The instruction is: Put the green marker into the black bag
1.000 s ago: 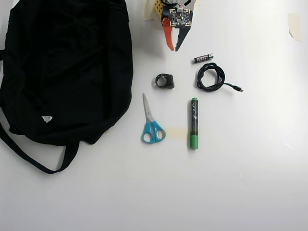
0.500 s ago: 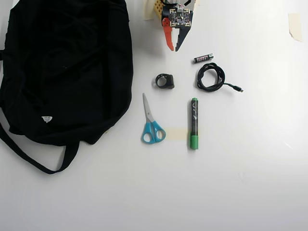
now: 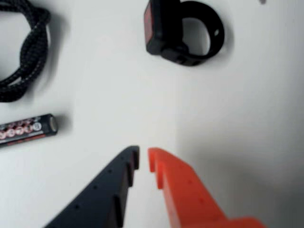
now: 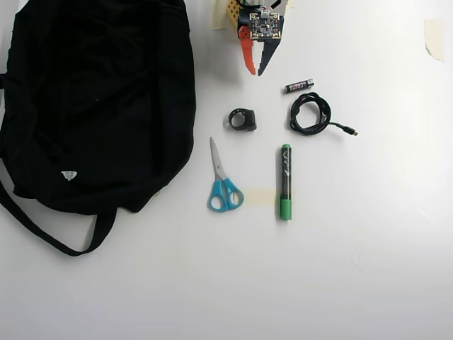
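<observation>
The green marker (image 4: 284, 181) lies on the white table, black barrel with a green cap at its near end, right of centre in the overhead view. It is out of the wrist view. The black bag (image 4: 92, 99) fills the left side of the overhead view, with a small white tag (image 4: 69, 175) and a strap (image 4: 42, 234). My gripper (image 4: 255, 71) is at the top centre, above the table, well away from the marker. In the wrist view my gripper (image 3: 143, 159) has a black finger (image 3: 109, 190) and an orange finger (image 3: 185, 190) nearly closed, with nothing between them.
Blue-handled scissors (image 4: 221, 180) lie left of the marker. A small black ring-shaped strap device (image 4: 243, 119) (image 3: 183, 31), a coiled black cable (image 4: 311, 115) (image 3: 23, 52) and a short black battery (image 4: 299, 86) (image 3: 26, 129) lie near the gripper. Tape (image 4: 433, 37) is at top right.
</observation>
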Action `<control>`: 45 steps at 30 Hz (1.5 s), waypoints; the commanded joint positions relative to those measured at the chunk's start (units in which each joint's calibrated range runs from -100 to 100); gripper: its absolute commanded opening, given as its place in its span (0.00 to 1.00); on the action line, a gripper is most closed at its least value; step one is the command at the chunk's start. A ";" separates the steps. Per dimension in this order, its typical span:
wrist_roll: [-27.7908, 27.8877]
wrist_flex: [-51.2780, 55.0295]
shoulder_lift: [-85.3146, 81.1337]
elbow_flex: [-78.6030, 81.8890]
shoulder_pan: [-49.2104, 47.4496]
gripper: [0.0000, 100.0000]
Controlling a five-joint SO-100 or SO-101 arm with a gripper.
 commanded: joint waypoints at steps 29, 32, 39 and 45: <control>-0.06 -0.76 0.41 1.08 -0.51 0.03; -0.06 -1.19 0.50 0.81 -0.58 0.03; 0.20 -8.77 3.65 0.09 -0.66 0.03; -0.06 -24.71 10.54 -1.53 -2.60 0.03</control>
